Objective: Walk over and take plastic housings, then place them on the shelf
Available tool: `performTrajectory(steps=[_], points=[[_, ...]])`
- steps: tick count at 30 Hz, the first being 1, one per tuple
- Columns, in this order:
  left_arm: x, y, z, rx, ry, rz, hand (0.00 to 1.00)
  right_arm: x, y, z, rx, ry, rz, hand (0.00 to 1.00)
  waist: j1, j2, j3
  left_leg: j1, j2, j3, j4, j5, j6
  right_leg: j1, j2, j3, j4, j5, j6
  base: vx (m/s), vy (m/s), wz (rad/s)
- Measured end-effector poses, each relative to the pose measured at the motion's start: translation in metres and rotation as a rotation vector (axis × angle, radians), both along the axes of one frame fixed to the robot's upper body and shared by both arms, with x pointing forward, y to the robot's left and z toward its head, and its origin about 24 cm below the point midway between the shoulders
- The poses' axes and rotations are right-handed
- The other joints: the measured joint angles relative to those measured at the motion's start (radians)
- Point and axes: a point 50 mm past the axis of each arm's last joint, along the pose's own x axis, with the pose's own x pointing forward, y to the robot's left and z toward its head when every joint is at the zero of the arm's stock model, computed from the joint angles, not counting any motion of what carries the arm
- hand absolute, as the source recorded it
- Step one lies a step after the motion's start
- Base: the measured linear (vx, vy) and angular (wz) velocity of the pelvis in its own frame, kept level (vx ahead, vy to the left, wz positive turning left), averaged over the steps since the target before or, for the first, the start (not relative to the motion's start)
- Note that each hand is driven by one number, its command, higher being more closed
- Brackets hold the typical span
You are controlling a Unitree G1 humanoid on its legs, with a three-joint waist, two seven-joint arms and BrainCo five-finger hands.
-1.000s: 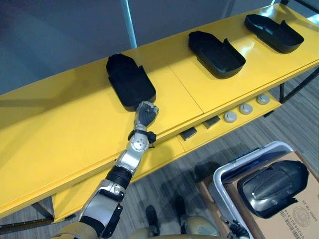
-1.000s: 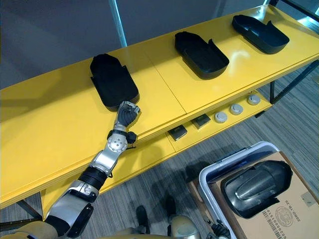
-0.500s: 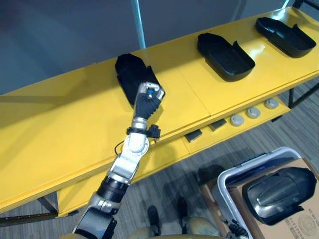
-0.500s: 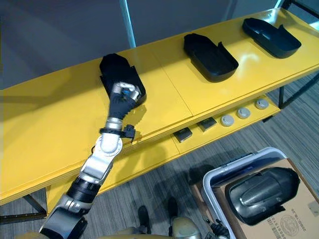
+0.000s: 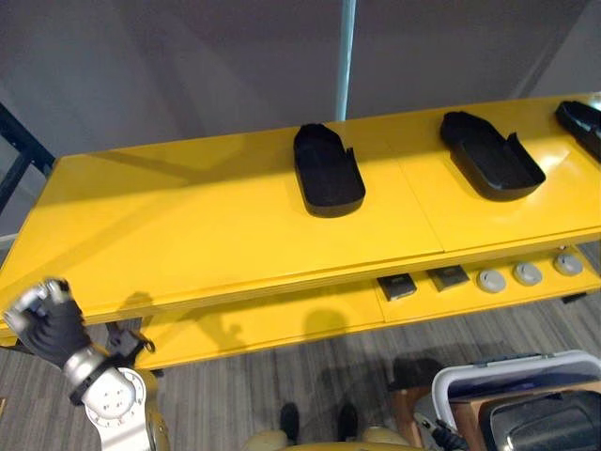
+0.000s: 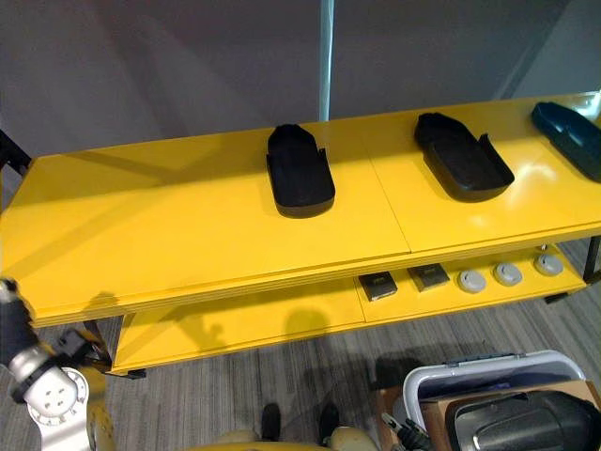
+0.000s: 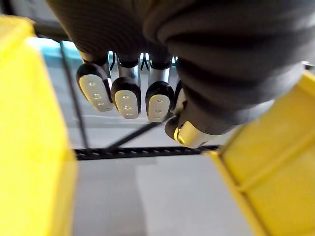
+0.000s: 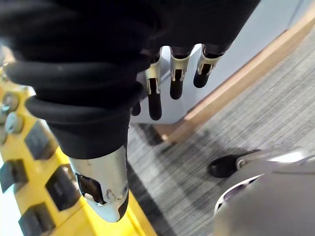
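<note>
The left hand's fingers are clenched into a loose fist, dark tips turned in toward the palm, and grasp nothing. The left hand is raised at the robot's left, by the near left corner of the yellow shelf. The right hand hangs over the floor, its fingers released and straight, also empty.

No housing is in either hand. The nearest black plastic housing lies on the shelf's top board, well apart from both hands.

The step in hand looks like turning away to fetch another housing. To do it well, the robot should likely keep the left arm clear of the shelf's front edge while turning toward the bin at its lower right. It should unclench the fingers before reaching, then grip the glossy part by its rim, since the smooth shell may slip.

Counts:
- Four housings: three spaced along the top board, the second and third further right, and one in the bin.
- On the lower board: at least four dark square parts and several round grey discs.
- One bin, resting by one brown carton.
</note>
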Motion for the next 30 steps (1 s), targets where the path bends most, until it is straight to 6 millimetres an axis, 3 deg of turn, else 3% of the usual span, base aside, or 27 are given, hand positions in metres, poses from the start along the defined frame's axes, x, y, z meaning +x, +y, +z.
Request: performTrajectory(steps=[1, 3, 5, 6, 8, 13, 16, 25, 28, 30], points=[[-0.003, -0.003, -0.012, -0.028, 0.063, -0.025, 0.0, 0.002, 0.0, 0.001, -0.002, -0.006, 0.001, 0.0, -0.001, -0.001, -0.002, 0.003, 0.001, 0.003, 0.001, 0.0, 0.0, 0.001, -0.003, -0.005, 0.008, -0.007, 0.003, 0.02, -0.009, 0.18], [-0.023, -0.019, -0.064, -0.161, 0.314, -0.099, 0.0, 0.002, 0.0, 0.001, -0.005, -0.003, -0.006, 0.0, 0.0, 0.0, -0.024, 0.006, 0.001, 0.009, -0.003, -0.001, -0.003, -0.002, -0.007, -0.008, 0.022, -0.019, 0.006, 0.05, 0.001, 0.07], [-0.042, -0.033, -0.095, -0.247, 0.489, -0.143, 0.0, 0.003, 0.001, 0.001, -0.001, -0.003, -0.008, 0.0, -0.002, 0.001, -0.031, 0.008, 0.001, 0.016, -0.01, -0.003, -0.006, -0.006, -0.007, -0.001, 0.021, -0.02, 0.006, 0.06, 0.006, -0.11], [-0.052, -0.042, -0.11, -0.296, 0.581, -0.178, 0.0, 0.003, 0.002, -0.001, 0.004, 0.008, -0.014, 0.0, -0.001, 0.003, -0.033, 0.008, 0.001, 0.022, -0.011, -0.002, -0.008, -0.012, -0.006, 0.007, 0.021, -0.02, 0.006, 0.06, 0.003, -0.16], [-0.061, -0.052, -0.121, -0.347, 0.655, -0.214, 0.0, 0.001, 0.001, -0.003, 0.009, 0.027, -0.028, 0.0, -0.003, 0.005, -0.032, 0.017, 0.002, 0.026, -0.014, 0.004, -0.017, -0.015, -0.004, 0.018, 0.02, -0.019, 0.004, 0.09, -0.002, -0.18], [-0.06, -0.046, -0.128, -0.295, 0.751, -0.326, 0.0, -0.01, -0.006, -0.009, 0.01, 0.09, -0.057, 0.0, -0.006, 0.021, -0.033, 0.042, 0.003, 0.046, -0.024, 0.001, -0.021, 0.003, 0.004, 0.045, -0.001, -0.008, -0.001, 0.08, 0.004, -0.15], [-0.051, -0.047, -0.128, -0.275, 0.759, -0.384, 0.0, -0.005, -0.007, -0.009, 0.011, 0.086, -0.064, 0.0, -0.028, 0.022, -0.028, 0.04, 0.002, 0.05, -0.028, 0.001, -0.021, 0.014, 0.009, 0.056, -0.037, 0.014, 0.0, 0.04, 0.014, -0.1], [-0.043, -0.054, -0.129, -0.244, 0.789, -0.488, 0.0, 0.003, -0.007, -0.008, -0.001, 0.083, -0.032, 0.0, -0.036, 0.022, -0.006, 0.058, 0.004, 0.087, -0.015, -0.025, -0.036, 0.033, 0.017, 0.104, -0.08, 0.041, 0.003, 0.0, 0.013, -0.16], [-0.039, -0.056, -0.129, -0.24, 0.784, -0.496, 0.0, 0.014, -0.016, -0.003, -0.027, 0.056, -0.021, 0.0, -0.033, 0.039, 0.024, -0.003, 0.019, 0.133, 0.117, -0.098, -0.04, -0.015, 0.02, 0.158, -0.03, 0.023, 0.017, -0.04, 0.005, -0.51], [-0.031, -0.055, -0.127, -0.229, 0.767, -0.501, 0.0, 0.022, -0.02, 0.0, -0.044, 0.04, -0.013, 0.0, -0.027, 0.041, 0.036, -0.058, 0.004, 0.055, 0.194, -0.109, -0.039, -0.064, 0.02, 0.21, -0.008, 0.027, 0.019, -0.03, 0.007, -0.66]])
